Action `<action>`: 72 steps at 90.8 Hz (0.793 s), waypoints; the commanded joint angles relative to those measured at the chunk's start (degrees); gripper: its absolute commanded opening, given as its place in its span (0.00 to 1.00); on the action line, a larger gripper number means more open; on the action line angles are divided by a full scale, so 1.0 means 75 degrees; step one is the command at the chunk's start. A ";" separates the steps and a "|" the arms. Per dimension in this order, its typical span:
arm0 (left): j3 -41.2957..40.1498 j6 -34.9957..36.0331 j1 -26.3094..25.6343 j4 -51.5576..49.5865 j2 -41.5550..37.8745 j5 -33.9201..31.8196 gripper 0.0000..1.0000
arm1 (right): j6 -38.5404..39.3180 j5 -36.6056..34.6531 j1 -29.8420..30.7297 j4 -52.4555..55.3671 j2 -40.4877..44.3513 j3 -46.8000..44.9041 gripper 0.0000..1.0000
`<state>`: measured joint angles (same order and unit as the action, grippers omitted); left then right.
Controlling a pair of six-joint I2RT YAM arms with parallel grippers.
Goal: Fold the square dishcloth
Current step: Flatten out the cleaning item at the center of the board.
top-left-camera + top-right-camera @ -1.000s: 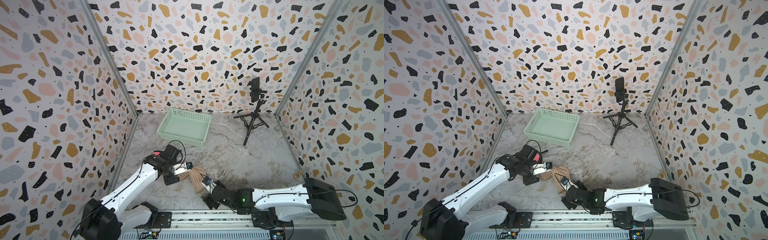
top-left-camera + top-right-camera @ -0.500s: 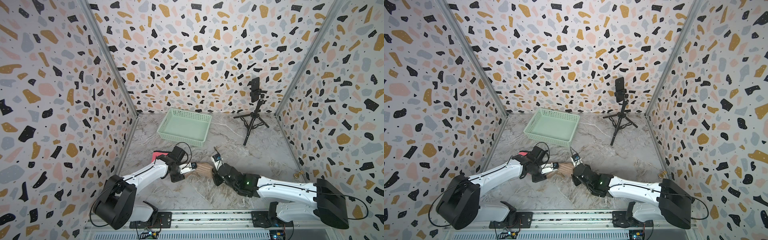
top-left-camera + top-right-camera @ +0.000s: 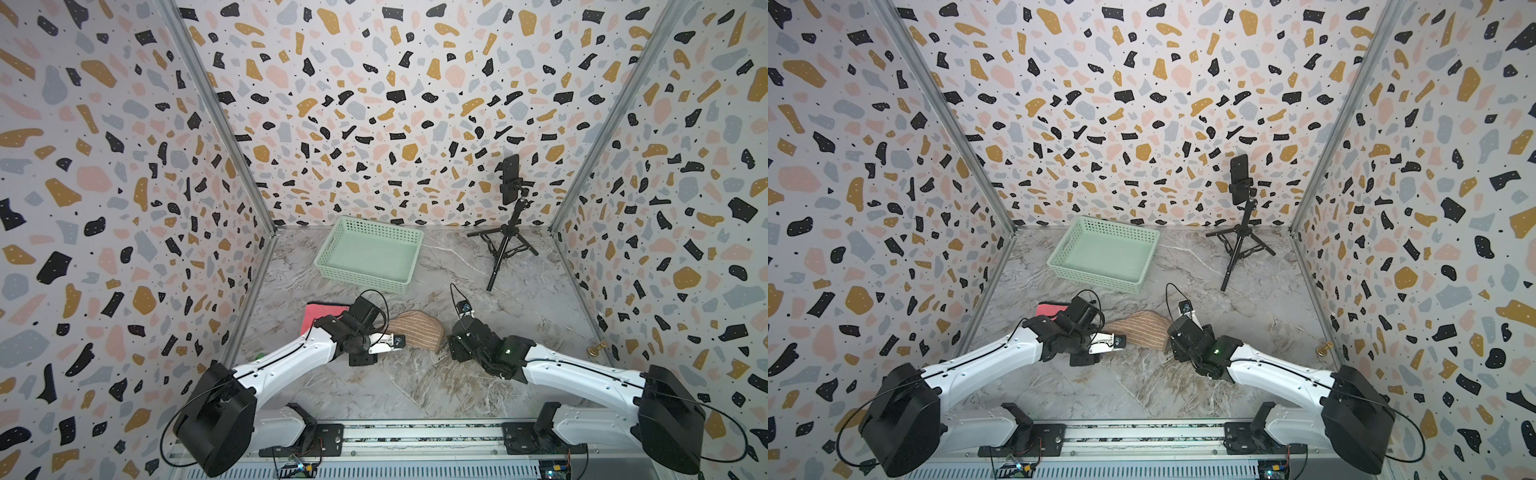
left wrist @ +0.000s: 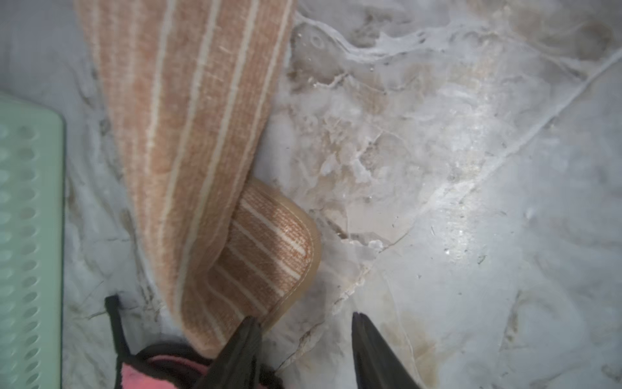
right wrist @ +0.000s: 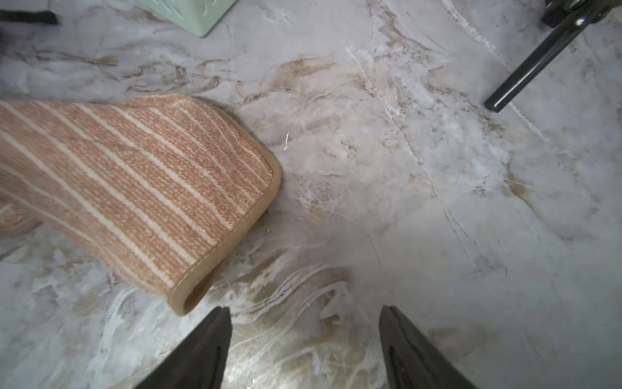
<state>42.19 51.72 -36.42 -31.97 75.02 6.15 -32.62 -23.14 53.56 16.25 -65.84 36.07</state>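
striped dishcloth (image 3: pixel 415 332) lying loose, ungripped

in both top views the striped dishcloth (image 3: pixel 1142 330) lies rumpled on the marble table (image 3: pixel 415 386), before the green basket (image 3: pixel 361 280). left wrist: left tool (image 4: pixel 303 320) parted, one fingertip (image 4: pixel 247 336) at its curled corner. right wrist: right tool (image 5: pixel 304 310) gaping over bare table, cloth just beside.

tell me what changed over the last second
The dishcloth was carried away from the front edge toward the basket and laid down folded over. The right gripper moved away, jaws open; the left gripper, jaws open, sits at its corner. The basket, tripod and red cloth stayed put.
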 commanded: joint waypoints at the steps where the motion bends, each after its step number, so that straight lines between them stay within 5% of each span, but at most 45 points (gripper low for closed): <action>1: 0.0132 0.0233 -0.0065 -0.0023 0.0608 0.0096 0.53 | -0.0584 0.0257 0.0219 0.0207 0.0583 -0.0354 0.75; 20: 0.0508 0.0044 -0.0097 0.0480 0.1523 -0.0137 0.62 | -0.1253 0.2289 0.0479 -0.1539 0.0471 -0.1102 0.76; 32: 0.0833 -0.0154 -0.0146 0.0564 0.2158 -0.0398 0.63 | -0.1246 0.2661 0.0465 -0.2812 -0.0279 -0.1048 0.78; 42: 0.0996 -0.0274 -0.0147 0.0638 0.2496 -0.0582 0.48 | -0.1268 0.2845 0.0236 -0.3446 -0.1039 -0.0783 0.75; 55: 0.0858 -0.0225 -0.0147 0.0735 0.2319 -0.0592 0.02 | -0.1484 0.3036 -0.0169 -0.4433 -0.1687 -0.0800 0.51; 72: 0.0705 -0.0007 -0.0147 0.0058 0.0987 -0.0620 0.00 | -0.1086 0.3381 -0.0191 -0.4572 -0.1164 -0.0735 0.05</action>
<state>47.79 50.61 -37.30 -26.98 89.08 1.72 -42.61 -0.67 52.10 -14.26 -78.56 28.56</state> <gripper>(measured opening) 0.045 0.135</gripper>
